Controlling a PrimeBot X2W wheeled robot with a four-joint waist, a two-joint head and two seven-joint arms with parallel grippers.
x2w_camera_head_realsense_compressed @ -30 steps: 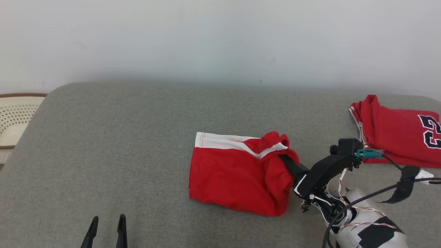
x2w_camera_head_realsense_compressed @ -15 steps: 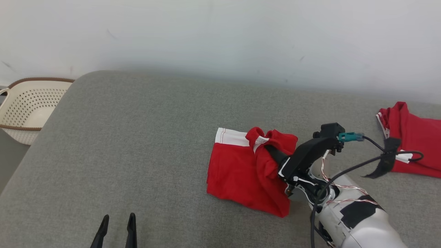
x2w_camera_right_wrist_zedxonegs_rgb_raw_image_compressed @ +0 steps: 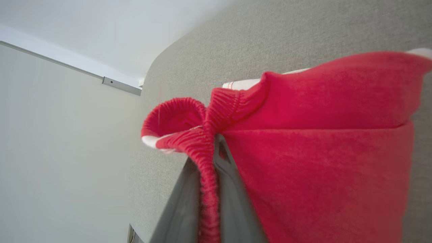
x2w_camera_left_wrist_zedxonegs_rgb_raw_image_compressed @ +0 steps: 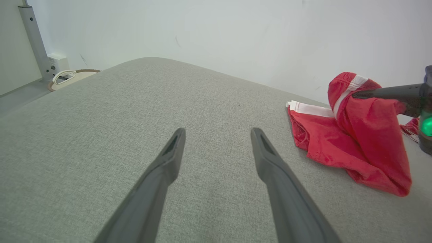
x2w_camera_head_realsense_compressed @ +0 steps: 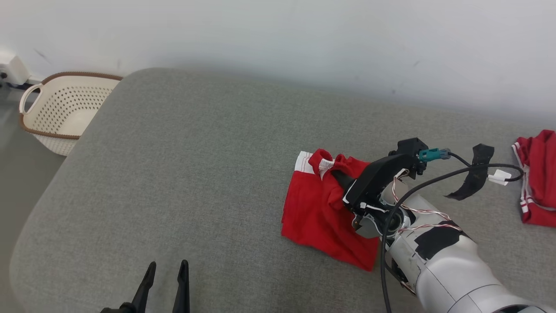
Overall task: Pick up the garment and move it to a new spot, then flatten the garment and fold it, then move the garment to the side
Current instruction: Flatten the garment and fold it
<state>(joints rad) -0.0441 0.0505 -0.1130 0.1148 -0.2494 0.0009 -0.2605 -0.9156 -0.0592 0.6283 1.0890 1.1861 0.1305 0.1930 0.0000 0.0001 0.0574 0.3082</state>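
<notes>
The garment (x2w_camera_head_realsense_compressed: 317, 208) is of soft red knit, with a white band along one edge and a ribbed elastic waistband. It lies on the grey cushion (x2w_camera_head_realsense_compressed: 195, 152), to the right of its middle. The lower part lies flat, and the waistband end is raised and bunched. The right gripper (x2w_camera_right_wrist_zedxonegs_rgb_raw_image_compressed: 216, 141) is closed on this ribbed waistband; the cloth is pinched between its two dark fingers and makes a small loop above them. The left gripper (x2w_camera_left_wrist_zedxonegs_rgb_raw_image_compressed: 217, 133) holds nothing. Its long tapered fingers are spread wide over bare cushion, well apart from the garment. The cushion is of coarse woven cloth and has a rounded corner. Beside this corner stands a cream plastic basket (x2w_camera_head_realsense_compressed: 65, 113) with many small round holes, a brown rim and a handle. A second red garment (x2w_camera_head_realsense_compressed: 538, 182) with white striped trim lies at the right end of the cushion. A black cable (x2w_camera_head_realsense_compressed: 478, 169) with a teal plug (x2w_camera_head_realsense_compressed: 432, 154) runs by the right arm
</notes>
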